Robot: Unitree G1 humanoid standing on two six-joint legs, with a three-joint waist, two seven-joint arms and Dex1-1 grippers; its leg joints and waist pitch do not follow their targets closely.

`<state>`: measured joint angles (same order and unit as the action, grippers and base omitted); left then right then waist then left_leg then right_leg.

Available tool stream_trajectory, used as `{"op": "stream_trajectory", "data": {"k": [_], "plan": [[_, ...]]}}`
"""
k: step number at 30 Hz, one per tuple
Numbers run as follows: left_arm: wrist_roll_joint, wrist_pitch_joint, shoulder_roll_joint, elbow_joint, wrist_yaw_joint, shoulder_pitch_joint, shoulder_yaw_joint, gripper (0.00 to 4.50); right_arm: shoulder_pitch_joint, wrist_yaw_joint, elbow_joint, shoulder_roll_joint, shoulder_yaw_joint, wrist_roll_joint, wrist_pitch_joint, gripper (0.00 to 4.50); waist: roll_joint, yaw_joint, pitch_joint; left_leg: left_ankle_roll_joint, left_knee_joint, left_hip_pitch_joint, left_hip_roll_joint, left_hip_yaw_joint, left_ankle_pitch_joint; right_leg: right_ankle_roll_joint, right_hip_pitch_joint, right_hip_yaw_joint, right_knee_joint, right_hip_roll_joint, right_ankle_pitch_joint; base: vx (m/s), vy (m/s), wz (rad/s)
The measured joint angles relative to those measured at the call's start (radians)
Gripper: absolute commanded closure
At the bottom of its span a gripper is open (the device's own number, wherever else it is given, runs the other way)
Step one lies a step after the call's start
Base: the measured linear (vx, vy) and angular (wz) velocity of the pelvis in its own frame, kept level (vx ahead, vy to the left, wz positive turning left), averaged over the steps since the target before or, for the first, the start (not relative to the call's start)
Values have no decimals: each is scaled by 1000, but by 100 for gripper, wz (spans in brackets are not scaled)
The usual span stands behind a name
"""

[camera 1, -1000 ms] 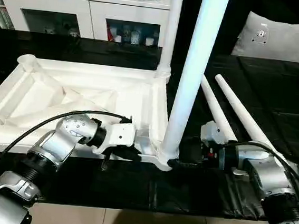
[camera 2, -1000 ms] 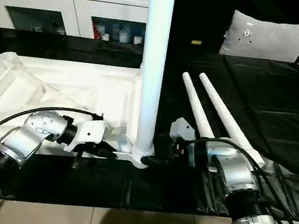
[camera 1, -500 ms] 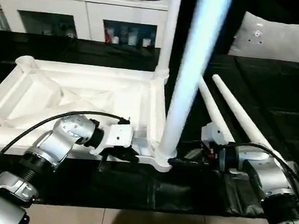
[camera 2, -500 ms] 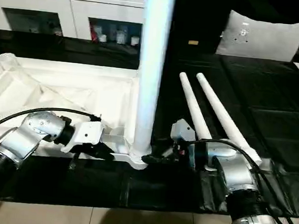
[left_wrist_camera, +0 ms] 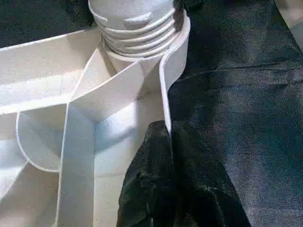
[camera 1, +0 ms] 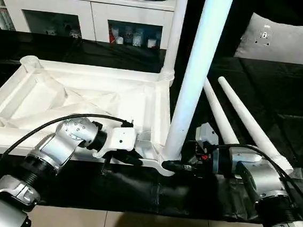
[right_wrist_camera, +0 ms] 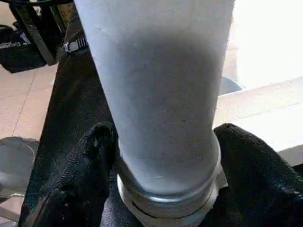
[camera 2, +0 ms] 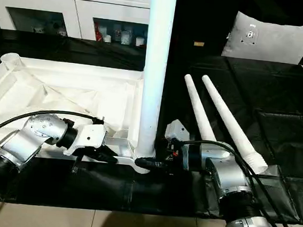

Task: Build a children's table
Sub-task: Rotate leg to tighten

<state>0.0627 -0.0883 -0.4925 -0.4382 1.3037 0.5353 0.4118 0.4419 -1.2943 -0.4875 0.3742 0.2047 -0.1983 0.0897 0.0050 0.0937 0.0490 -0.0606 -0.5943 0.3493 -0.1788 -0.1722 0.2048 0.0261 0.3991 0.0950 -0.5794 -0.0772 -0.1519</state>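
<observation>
Table top (camera 1: pixel 83 99): lies upside down on the black-covered desk (camera 1: pixel 280 112), ribbed underside up; far-left corner socket (camera 1: pixel 29 60) empty.
Left end effector (camera 1: pixel 131 157): fingers (left_wrist_camera: pixel 156 189) closed on the near rim of the top, beside the near-right corner, apparently steadying it.
Far leg (camera 1: pixel 174 30): stands upright in the far-right socket.
Near leg (camera 1: pixel 195 75): upright in the near-right socket, thread ridges visible at its base.
Right end effector (camera 1: pixel 181 166): fingers (right_wrist_camera: pixel 94 156) clamped on the base of the near leg.
Step in hand: seating the second leg, probably by twisting.
Next move: finish seating, release, fetch another leg.
Loose legs (camera 1: pixel 245 120): two, side by side just right of the top, near the right forearm; could be knocked.
Background: white cabinet (camera 1: pixel 86 10), grey cushion (camera 1: pixel 284 40).
</observation>
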Motion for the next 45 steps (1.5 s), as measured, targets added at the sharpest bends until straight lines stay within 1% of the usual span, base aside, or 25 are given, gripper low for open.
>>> {"op": "stream_trajectory", "data": {"k": [1,2,5,9,11,13,16,17,19,20,23,25,26,27,29,30,33,35,39,41,43,45], "plan": [[0,0,0,0,0,0,0,450,0,0,0,0,0,0,6,134,0,0,0,0,0,0,0,0,0,0,0,0,0,0,0,0,0,0],[0,-2,0,0,0,-1,0,450,0,1,0,0,-1,0,11,137,0,0,0,0,0,0,0,0,0,0,0,0,0,0,0,0,0,0],[0,-5,0,0,0,-2,0,450,0,1,0,1,-1,-2,17,168,0,0,0,0,0,0,0,0,0,0,0,0,0,0,0,0,0,0],[0,-5,0,0,0,-3,-1,450,0,0,0,0,-1,-3,18,174,0,0,0,0,0,0,0,0,0,0,0,0,0,0,0,0,0,0],[-3,1,1,6,-1,-10,-6,450,0,0,4,0,-1,-6,33,179,0,0,0,0,0,0,0,0,0,0,0,0,0,0,-1,0,0,0],[-9,32,2,22,-4,-21,-15,450,-5,8,16,-6,-3,-7,52,180,0,-1,0,0,0,0,0,0,0,0,0,0,0,0,-1,0,0,0],[-20,108,9,51,-16,-39,-33,450,-10,51,40,-28,-2,-3,91,180,-1,-5,0,0,1,0,0,0,0,-1,-2,0,-1,0,-1,0,0,0],[-28,173,14,73,-41,-53,-56,450,-10,100,41,-53,-11,2,109,181,-1,-11,-1,-1,1,-1,0,0,-1,-5,-2,0,-1,0,-3,0,0,0],[-26,266,33,82,-101,-58,-87,450,-9,212,29,-110,-39,17,133,181,-3,-24,-2,-4,1,-3,0,0,-3,-4,-2,0,-2,0,-3,0,0,0],[-25,318,49,91,-144,-60,-101,450,1,283,13,-143,-58,20,150,181,-3,-38,-2,-5,0,-3,0,0,-3,-4,-1,0,-1,0,-3,0,0,0],[-22,425,126,99,-269,-59,-137,450,46,470,-39,-209,-106,38,180,181,-4,-68,0,-6,-2,-1,0,0,-4,-4,0,2,3,0,-3,0,0,0],[-16,486,192,100,-362,-57,-162,450,85,591,-90,-254,-144,42,189,181,-7,-81,1,-6,-5,-1,0,2,-4,-5,2,4,4,0,-3,0,0,0],[-10,510,226,100,-409,-52,-167,450,104,644,-114,-269,-158,44,191,146,-7,-87,1,-6,-6,-1,0,3,-4,-5,3,5,4,0,-3,0,0,0],[-6,523,249,101,-438,-50,-168,450,109,668,-121,-271,-161,47,183,146,-7,-87,1,-6,-6,0,0,3,-4,-5,4,5,4,0,-3,0,0,0],[1,543,274,104,-469,-47,-167,450,109,690,-127,-274,-168,48,167,108,-7,-84,1,-5,-6,0,0,3,-4,-4,3,4,4,0,-3,0,0,0],[3,545,282,104,-479,-46,-166,450,109,704,-127,-278,-171,51,161,101,-6,-82,1,-5,-5,0,0,3,-4,-4,3,5,3,0,-3,0,0,0],[13,542,295,104,-497,-37,-148,450,108,714,-128,-278,-177,62,141,74,-6,-63,1,-5,-3,1,-1,3,-4,-4,4,5,3,0,-3,0,0,0],[19,528,292,104,-502,-33,-137,450,102,710,-125,-274,-176,75,123,56,-6,-57,1,-5,-3,1,-1,3,-4,-4,4,5,2,0,-3,0,0,0],[36,462,255,104,-489,-33,-109,450,70,652,-104,-240,-167,74,73,21,-4,-47,2,-5,-1,2,-1,3,-3,-2,4,4,2,0,0,0,0,0],[39,417,224,102,-463,-34,-100,450,46,589,-79,-212,-156,66,51,4,-4,-42,2,-5,3,2,-1,3,-3,3,5,4,2,0,3,0,0,0],[42,389,207,98,-445,-34,-99,450,39,553,-74,-197,-149,60,37,4,-2,-38,3,-5,4,2,-1,3,-3,3,5,4,1,1,2,0,0,0],[41,340,176,92,-402,-34,-91,450,33,491,-73,-164,-135,51,15,4,-1,-35,4,-5,4,3,-1,3,-3,3,6,4,2,1,2,0,0,0]]}}
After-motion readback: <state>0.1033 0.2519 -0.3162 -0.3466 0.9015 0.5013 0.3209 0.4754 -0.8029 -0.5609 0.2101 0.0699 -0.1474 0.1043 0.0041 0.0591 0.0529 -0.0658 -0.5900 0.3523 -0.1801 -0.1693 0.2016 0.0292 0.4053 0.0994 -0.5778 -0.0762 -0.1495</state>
